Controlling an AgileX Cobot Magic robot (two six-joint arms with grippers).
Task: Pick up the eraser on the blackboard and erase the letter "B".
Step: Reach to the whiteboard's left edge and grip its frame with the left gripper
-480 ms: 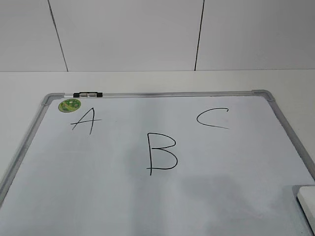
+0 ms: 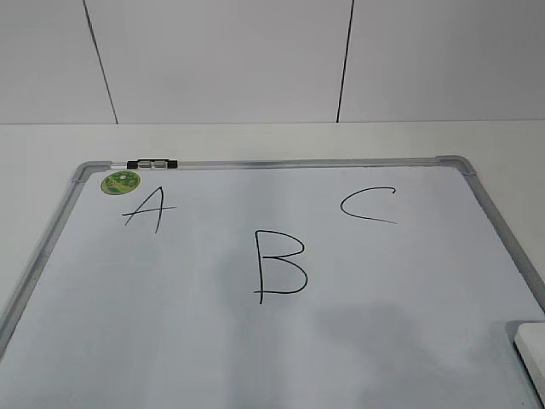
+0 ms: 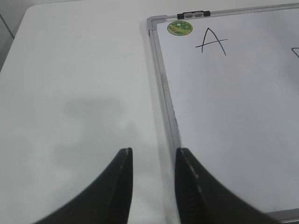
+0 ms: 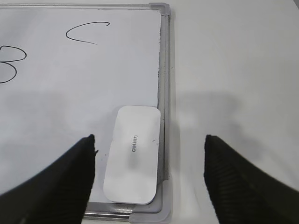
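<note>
The blackboard [image 2: 170, 341] is a white board with a grey frame lying flat on the table. The letter "B" [image 2: 279, 266] is drawn in black near its middle; part of it shows in the right wrist view [image 4: 10, 63]. The eraser [image 4: 133, 154] is a flat white block lying in the board's near right corner; only its edge shows in the exterior view [image 2: 532, 345]. My right gripper [image 4: 148, 144] is open wide above the eraser, not touching it. My left gripper [image 3: 153, 156] is open and empty over the board's left frame edge [image 3: 163, 84].
A slanted "A" [image 2: 146, 210] and a green sticker [image 2: 120, 181] are at the board's far left, a curved "C" [image 2: 368, 205] at the far right. A black clip [image 2: 152, 164] sits on the top frame. White table [image 3: 70, 93] surrounds the board; a wall stands behind.
</note>
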